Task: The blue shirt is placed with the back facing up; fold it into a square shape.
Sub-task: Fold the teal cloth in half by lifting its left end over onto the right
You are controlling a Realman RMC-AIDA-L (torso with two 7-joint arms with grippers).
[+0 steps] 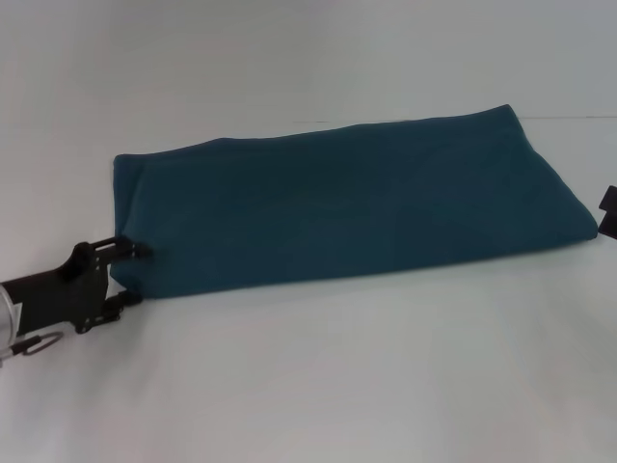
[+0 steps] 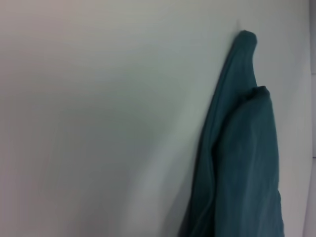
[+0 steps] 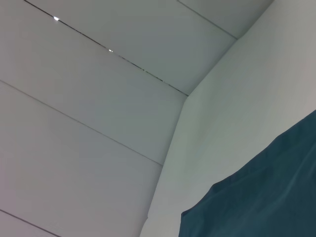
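Observation:
The blue shirt (image 1: 347, 207) lies on the white table (image 1: 318, 376) as a long folded band, plain side up, running from left to right. My left gripper (image 1: 131, 276) is at the band's near left corner. Its fingers stand open, one on each side of the cloth edge. The left wrist view shows layered folds of the shirt (image 2: 244, 163) on the table. At the far right edge of the head view, only a small black part of my right gripper (image 1: 608, 208) shows, beside the shirt's right end. The right wrist view catches a corner of the shirt (image 3: 261, 200).
The white table runs all around the shirt, with open surface in front of it. White wall panels (image 3: 89, 98) rise behind the table (image 3: 247, 98) in the right wrist view.

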